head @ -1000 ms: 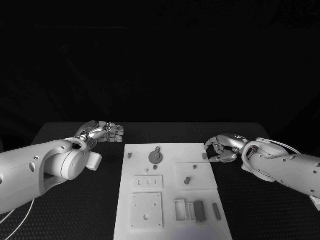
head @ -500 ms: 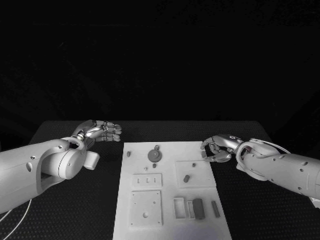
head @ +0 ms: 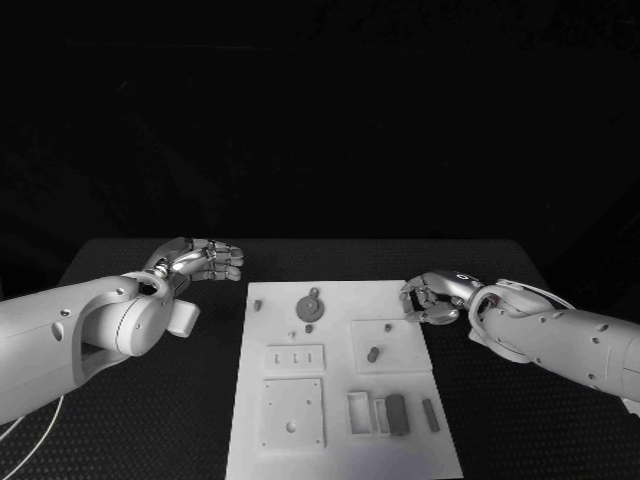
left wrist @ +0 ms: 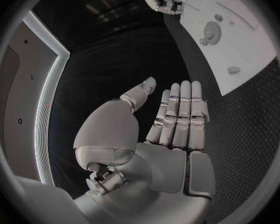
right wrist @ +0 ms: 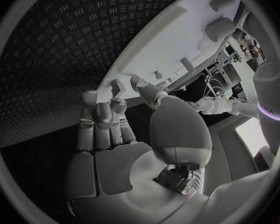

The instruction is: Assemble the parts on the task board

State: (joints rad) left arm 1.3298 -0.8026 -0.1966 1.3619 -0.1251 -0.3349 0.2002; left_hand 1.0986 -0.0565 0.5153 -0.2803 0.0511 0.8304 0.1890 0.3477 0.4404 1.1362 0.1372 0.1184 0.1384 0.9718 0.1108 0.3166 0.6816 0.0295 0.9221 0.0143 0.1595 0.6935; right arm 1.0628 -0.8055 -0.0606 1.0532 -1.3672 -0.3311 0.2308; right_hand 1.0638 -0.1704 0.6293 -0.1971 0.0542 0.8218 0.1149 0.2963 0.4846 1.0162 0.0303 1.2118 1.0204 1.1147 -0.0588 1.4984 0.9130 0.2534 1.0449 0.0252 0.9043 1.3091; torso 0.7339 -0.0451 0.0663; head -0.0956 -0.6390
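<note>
**A:** What are the fingers doing?

**B:** On the right hand (head: 433,299), the fingers (right wrist: 101,115) curl inward at the right edge of the task board (head: 335,440). A small dark part (right wrist: 115,88) sits at their tips beside the thumb, but I cannot tell whether it is pinched or only touched. On the left hand (head: 205,262), the fingers (left wrist: 177,112) are straight and lie side by side, the thumb set apart, holding nothing.

**A:** Where are the hands relative to the board?

**B:** The right hand hovers at the board's far right edge. The left hand hangs over the black tabletop (head: 147,400), just beyond the board's far left corner, not touching it.

**A:** And the board itself?

**B:** It is a long white plate lying in the middle of the tabletop, between the two white arms. Near its far end is a round disc (head: 310,309) with a small peg (head: 258,307) to its left. Midway sits a plate with three slots (head: 296,360), and beside that a square plate with a dark peg (head: 374,354). At the near end is a square plate with holes (head: 293,416), and to its right several upright blocks (head: 394,414) stand close together.
</note>
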